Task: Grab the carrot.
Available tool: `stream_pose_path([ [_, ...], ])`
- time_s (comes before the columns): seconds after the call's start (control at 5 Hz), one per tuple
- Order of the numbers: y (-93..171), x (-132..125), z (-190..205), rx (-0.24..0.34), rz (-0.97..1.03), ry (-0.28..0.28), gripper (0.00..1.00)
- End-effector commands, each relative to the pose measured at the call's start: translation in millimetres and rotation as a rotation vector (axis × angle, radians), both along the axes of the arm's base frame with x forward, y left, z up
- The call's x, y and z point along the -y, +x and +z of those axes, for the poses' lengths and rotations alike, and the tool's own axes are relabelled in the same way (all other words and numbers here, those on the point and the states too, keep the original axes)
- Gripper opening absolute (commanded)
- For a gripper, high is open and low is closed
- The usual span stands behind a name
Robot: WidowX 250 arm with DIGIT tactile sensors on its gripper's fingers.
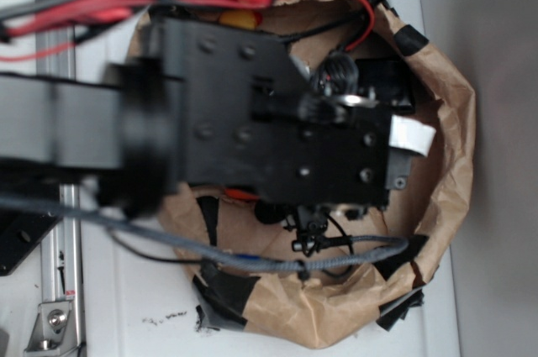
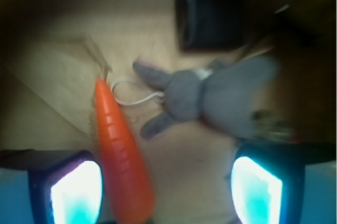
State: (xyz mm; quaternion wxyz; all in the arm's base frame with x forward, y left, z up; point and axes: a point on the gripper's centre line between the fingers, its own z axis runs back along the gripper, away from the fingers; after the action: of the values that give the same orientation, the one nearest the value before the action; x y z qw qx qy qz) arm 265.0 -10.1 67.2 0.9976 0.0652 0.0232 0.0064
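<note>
Showing in both views, carrot [image 2: 121,155]

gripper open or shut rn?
Open. In the wrist view the gripper fingers stand wide apart, the carrot lying between them near the left one, ungripped.

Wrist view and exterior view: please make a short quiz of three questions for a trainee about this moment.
1. True or false: the gripper is shut on the carrot.
2. The grey plush rabbit lies where? A) touching the carrot B) apart from the carrot, toward the other finger C) outside the paper bag
3. Fill in: the carrot lies beside one ____.

Key: 1 false, the jaws stand open. 2 B. 3 finger.
</note>
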Motion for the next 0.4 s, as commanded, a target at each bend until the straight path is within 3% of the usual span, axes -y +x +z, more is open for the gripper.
stream_pose_path([
  [0.0, -46.5, 37.3, -59.8, -0.105, -0.209, -0.084, 1.0],
  [0.2, -56.5, 39.0, -62.4, -0.107, -0.231, -0.011, 0.0],
])
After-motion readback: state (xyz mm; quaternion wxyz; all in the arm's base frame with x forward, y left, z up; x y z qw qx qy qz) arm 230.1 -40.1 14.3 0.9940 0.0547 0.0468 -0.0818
